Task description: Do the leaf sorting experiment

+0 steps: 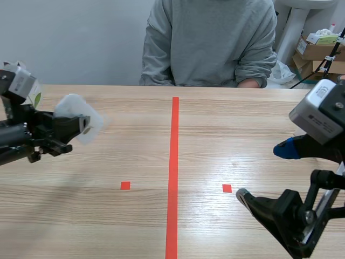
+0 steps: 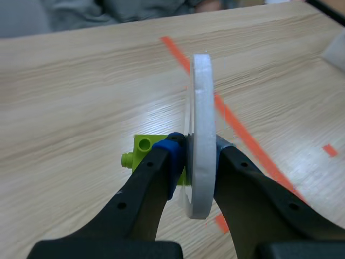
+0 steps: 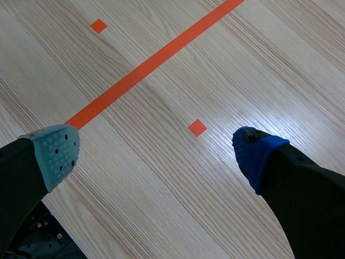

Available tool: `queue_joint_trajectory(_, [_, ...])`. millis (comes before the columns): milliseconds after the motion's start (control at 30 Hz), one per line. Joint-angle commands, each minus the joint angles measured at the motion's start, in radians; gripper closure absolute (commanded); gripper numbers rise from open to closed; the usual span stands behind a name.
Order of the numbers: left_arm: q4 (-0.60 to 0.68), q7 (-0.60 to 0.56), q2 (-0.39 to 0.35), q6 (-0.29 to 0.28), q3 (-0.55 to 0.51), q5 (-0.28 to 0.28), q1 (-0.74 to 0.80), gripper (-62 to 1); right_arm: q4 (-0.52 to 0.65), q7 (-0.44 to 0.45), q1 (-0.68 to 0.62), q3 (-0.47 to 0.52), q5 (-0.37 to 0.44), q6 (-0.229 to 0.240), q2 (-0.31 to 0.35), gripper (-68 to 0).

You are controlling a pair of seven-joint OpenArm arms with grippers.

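Observation:
My left gripper (image 2: 191,162) is shut on a flat white round piece (image 2: 202,124), which I see edge-on between the pads in the left wrist view. In the scene view the white piece (image 1: 80,117) hangs above the table's left side, in my left gripper (image 1: 81,127). A lime-green studded block (image 2: 141,148) sits right behind the left finger, against the white piece; whether it is fixed to it I cannot tell. My right gripper (image 1: 264,172) stands open and holds nothing, above the bare wood near the right red square. In the right wrist view my right gripper (image 3: 156,148) has that square between its fingertips.
A person in a grey sweatshirt (image 1: 210,43) sits across the table. Cardboard boxes (image 1: 315,51) stand behind the table's far right corner. The wooden table (image 1: 226,135) carries a red centre tape line and two small red squares.

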Motion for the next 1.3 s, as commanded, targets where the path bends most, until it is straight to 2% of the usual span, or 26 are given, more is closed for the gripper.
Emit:
queue_joint_trajectory(0, [-0.019,-0.018,0.004,0.045,-0.019,-0.005,-0.02,-5.9,-0.001,0.015,0.012,0.002,0.006,0.0,0.011,-57.8])
queue_joint_trajectory(100, [-0.07,-0.023,0.001,0.148,-0.069,0.025,-0.032,-5.9,-0.001,0.015,0.013,0.002,0.006,0.0,0.011,-57.8])
queue_joint_trajectory(167, [-0.124,-0.037,-0.008,0.184,-0.082,0.056,-0.056,-5.9,-0.001,0.015,0.013,0.002,0.006,0.0,0.011,-57.8])
queue_joint_trajectory(233, [-0.191,-0.063,-0.025,0.21,-0.082,0.063,-0.086,-5.9,-0.001,0.015,0.013,0.002,0.006,0.0,0.011,-57.8])
queue_joint_trajectory(433, [-0.395,-0.109,-0.056,0.215,-0.082,0.139,-0.219,-5.9,-0.001,0.015,0.012,0.002,0.006,0.0,0.011,-57.8])
queue_joint_trajectory(733, [-0.658,-0.149,-0.065,0.232,-0.072,0.2,-0.397,-5.9,-0.001,0.015,0.012,0.002,0.006,0.0,0.011,-57.8])
queue_joint_trajectory(900, [-0.727,-0.175,-0.06,0.239,-0.056,0.251,-0.426,-5.5,-0.001,0.015,0.012,0.002,0.006,0.0,0.011,-57.8])
queue_joint_trajectory(1267, [-0.747,-0.182,-0.06,0.243,-0.047,0.276,-0.425,-5.8,-0.001,0.015,0.012,0.002,0.006,0.0,0.011,-57.8])
